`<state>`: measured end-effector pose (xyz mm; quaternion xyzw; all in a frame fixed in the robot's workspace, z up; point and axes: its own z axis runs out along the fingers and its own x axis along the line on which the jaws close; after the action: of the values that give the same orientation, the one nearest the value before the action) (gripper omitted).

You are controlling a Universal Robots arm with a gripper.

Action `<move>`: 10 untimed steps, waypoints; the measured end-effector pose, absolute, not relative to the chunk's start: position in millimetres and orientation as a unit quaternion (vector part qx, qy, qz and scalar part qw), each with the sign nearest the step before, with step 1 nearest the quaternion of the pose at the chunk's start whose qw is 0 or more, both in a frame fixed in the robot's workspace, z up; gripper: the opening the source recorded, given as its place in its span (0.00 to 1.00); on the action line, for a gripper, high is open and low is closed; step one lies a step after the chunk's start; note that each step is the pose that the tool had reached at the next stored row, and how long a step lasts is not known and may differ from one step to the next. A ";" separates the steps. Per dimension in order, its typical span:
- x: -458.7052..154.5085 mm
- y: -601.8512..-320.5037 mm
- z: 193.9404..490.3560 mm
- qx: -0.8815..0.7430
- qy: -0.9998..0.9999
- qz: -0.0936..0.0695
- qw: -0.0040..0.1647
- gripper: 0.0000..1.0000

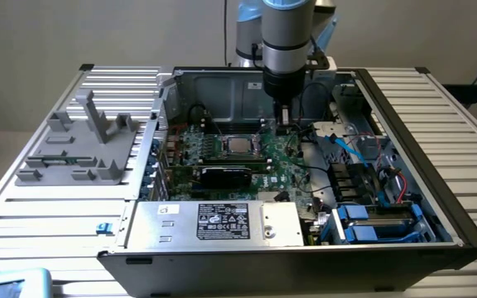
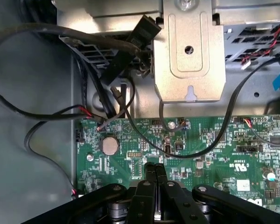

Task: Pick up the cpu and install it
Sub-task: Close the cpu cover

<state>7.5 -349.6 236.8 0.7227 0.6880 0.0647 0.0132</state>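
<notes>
While down over the green motherboard [image 1: 282, 166] inside the open computer case [image 1: 263, 273], gripping nothing: gripper [image 1: 284, 127] fully closed, fingers [image 2: 150, 177] pressed flat together, empty. Seeing the cpu [image 1: 238, 146] flat in the socket frame [image 1: 236, 135] mid-board, silver top up, near the gripper on the exterior view's left of it, not touching. On the wrist view, closed tips above bare board near the coin cell [image 2: 108, 144], black cables [image 2: 18, 112] looping past. Grey fixture [image 1: 81, 146] on the slatted table [image 1: 437, 112], exterior view's left of the case.
</notes>
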 end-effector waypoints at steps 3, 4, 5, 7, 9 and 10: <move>7.9 -349.6 237.4 0.724 0.688 0.050 -0.002 0.11; 8.0 -349.6 237.8 0.724 0.688 0.045 -0.006 0.11; 8.0 -349.6 238.1 0.724 0.688 0.041 -0.010 0.11; 8.0 -349.6 239.1 0.724 0.689 0.035 -0.016 0.11; 7.9 -349.7 241.1 0.724 0.689 0.032 -0.018 0.11; 7.5 -349.6 242.1 0.723 0.690 0.032 -0.019 0.11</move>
<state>7.5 -349.6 242.1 0.7233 0.6895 0.0322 -0.0187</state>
